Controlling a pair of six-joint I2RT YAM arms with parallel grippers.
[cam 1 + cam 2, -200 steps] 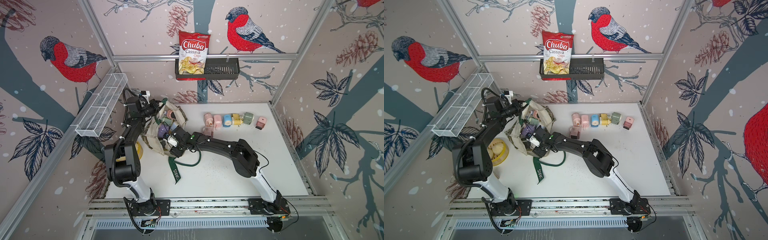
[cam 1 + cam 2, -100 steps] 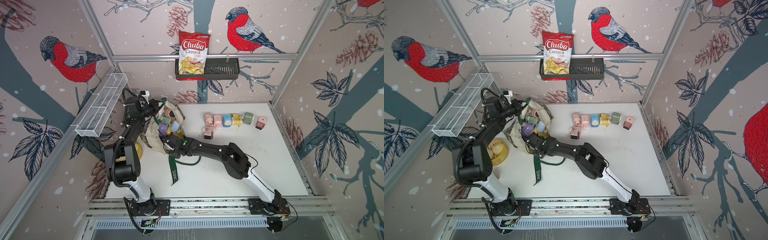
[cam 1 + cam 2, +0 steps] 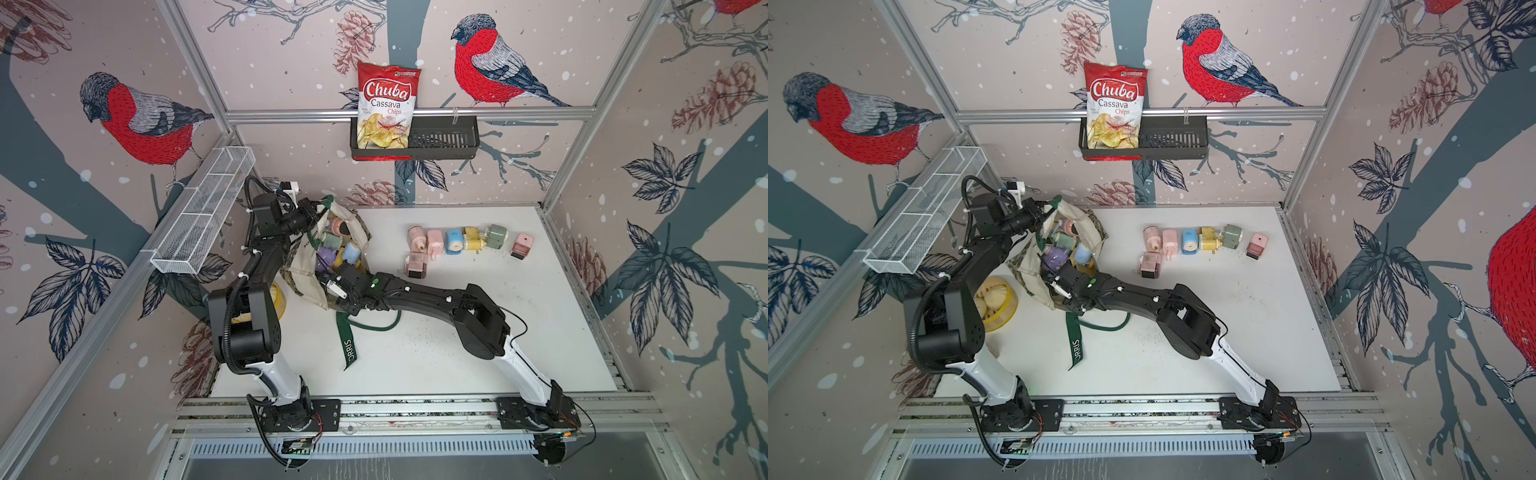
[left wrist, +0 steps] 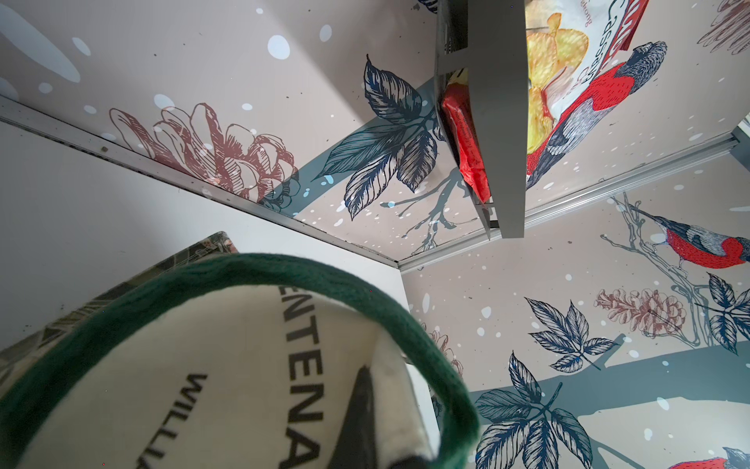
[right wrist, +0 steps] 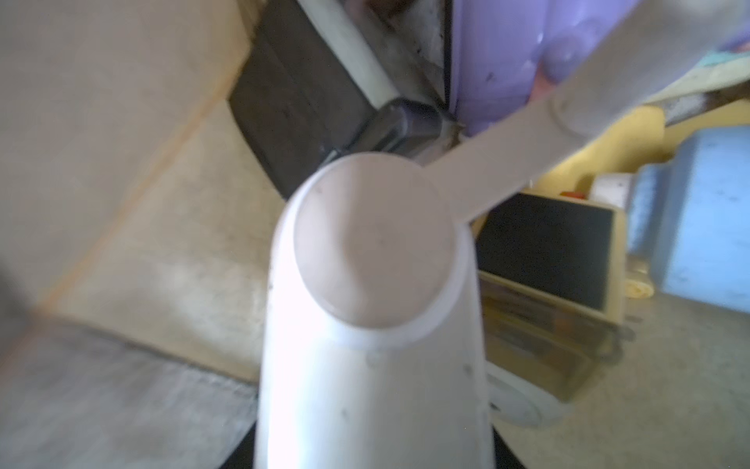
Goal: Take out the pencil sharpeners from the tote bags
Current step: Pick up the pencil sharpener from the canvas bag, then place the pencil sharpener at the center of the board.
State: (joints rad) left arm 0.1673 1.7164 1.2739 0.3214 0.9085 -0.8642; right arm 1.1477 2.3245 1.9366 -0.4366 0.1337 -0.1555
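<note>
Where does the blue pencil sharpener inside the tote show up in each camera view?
Both top views: blue sharpener in the open mouth of the tote bag, beside the purple sharpener.
Left wrist: not in it; only the bag's outside shows.
Right wrist: blue sharpener close up at the picture's edge.
Shared landmark: the tote bag's cream canvas, in all four.

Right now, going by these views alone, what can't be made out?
- Right end effector: its tip is sunk in the tote bag in both top views; open or shut, unclear.
- Right wrist view: blurred, a pale crank fills it; only the fingertips show.
- Sharpeners in the bag: lower ones covered by upper ones; no count.
</note>
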